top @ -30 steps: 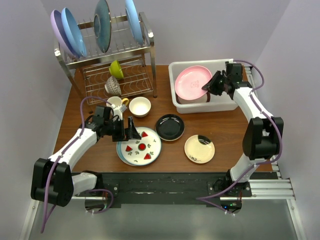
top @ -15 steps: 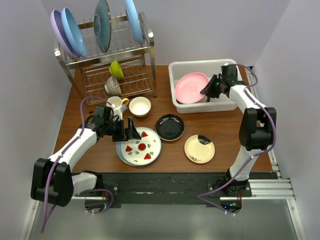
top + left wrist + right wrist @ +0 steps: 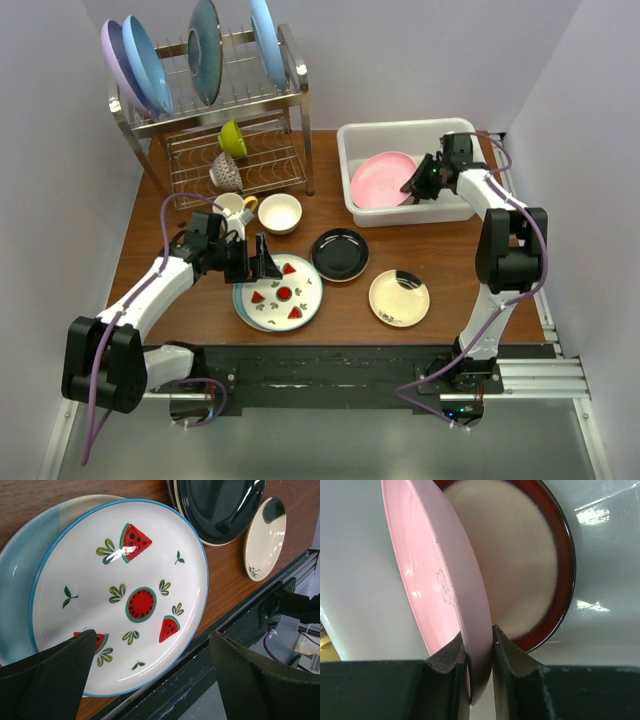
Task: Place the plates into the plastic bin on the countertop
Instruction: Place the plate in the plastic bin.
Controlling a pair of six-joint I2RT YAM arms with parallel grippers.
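My right gripper (image 3: 420,180) is shut on the rim of the pink plate (image 3: 380,180), holding it tilted inside the white plastic bin (image 3: 392,134). In the right wrist view the pink plate (image 3: 440,585) sits between my fingers (image 3: 512,655), just above the maroon-rimmed cream plate (image 3: 525,565) lying in the bin. My left gripper (image 3: 262,262) is open over the fruit-slice plate (image 3: 283,294), which rests on the teal-and-cream plate (image 3: 15,585). The black plate (image 3: 340,253) and small cream plate (image 3: 399,297) lie on the countertop (image 3: 450,260).
A steel wire rack (image 3: 215,120) at the back left holds blue, lilac and dark teal plates above, and a green cup and patterned bowl below. A cream bowl (image 3: 279,212) and a mug (image 3: 232,207) stand in front of it.
My right gripper has lowered the pink plate deeper into the bin, toward flat. The left arm has not moved.
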